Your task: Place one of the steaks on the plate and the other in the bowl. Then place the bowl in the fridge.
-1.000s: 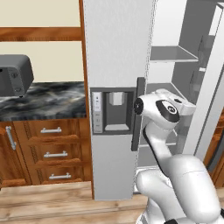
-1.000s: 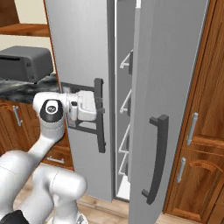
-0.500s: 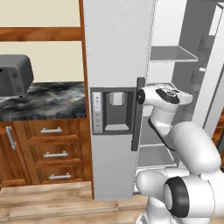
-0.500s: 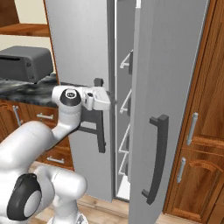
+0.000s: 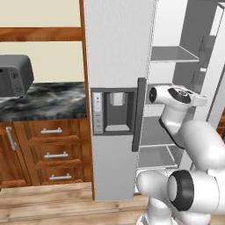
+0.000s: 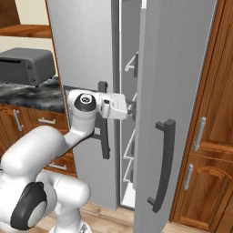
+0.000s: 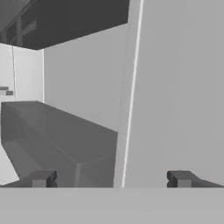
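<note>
— Reaching where, from the left base view?

— My arm (image 5: 176,99) goes past the fridge (image 5: 118,66) door into the open gap by the shelves (image 5: 171,55).

— And the right view?

— My gripper (image 6: 133,108) sits between the two doors (image 6: 175,82).

— Hand view?

— Fingertips (image 7: 41,178) wide apart, holding nothing, a door edge (image 7: 129,87) between them. I'd push it wider, steadily, I think.

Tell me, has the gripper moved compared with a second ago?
Yes. The gripper has gone from in front of the left door's handle toward the gap between the fridge doors.
</note>
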Robot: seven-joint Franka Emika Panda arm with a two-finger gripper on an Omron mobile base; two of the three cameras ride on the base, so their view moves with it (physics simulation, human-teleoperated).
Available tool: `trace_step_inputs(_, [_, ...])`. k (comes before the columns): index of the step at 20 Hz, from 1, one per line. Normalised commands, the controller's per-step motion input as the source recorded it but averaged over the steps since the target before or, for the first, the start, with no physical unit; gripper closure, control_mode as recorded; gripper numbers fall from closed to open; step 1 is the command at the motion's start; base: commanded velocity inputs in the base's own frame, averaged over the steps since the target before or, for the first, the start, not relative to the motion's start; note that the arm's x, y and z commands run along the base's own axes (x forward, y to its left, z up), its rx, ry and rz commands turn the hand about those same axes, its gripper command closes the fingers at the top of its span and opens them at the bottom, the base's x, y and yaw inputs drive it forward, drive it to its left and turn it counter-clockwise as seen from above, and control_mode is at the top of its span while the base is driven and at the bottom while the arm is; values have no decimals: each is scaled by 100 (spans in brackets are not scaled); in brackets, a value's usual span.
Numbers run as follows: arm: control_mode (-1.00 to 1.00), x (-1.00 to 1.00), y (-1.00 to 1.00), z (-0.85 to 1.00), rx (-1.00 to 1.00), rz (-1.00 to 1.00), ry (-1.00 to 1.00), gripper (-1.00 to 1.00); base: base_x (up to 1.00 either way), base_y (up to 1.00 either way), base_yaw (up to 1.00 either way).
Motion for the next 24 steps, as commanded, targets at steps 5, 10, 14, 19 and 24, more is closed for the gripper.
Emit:
trace_step_inputs(5, [-100,-82,-99,-13,0,-11,0,-100,0,0,0])
trace_step_inputs(10, [-100,-65,-100,-15,0,-9,0,-100,0,0,0])
trace_step_inputs(14, [-100,-38,-100,-19,0,-9,0,-100,0,0,0])
trace_step_inputs(19, [-100,-76,-45,7,0,-2,-1,-100,0,0,0])
trace_step_inputs(24, [-100,-100,45,61,-2,11,-8,-100,0,0,0])
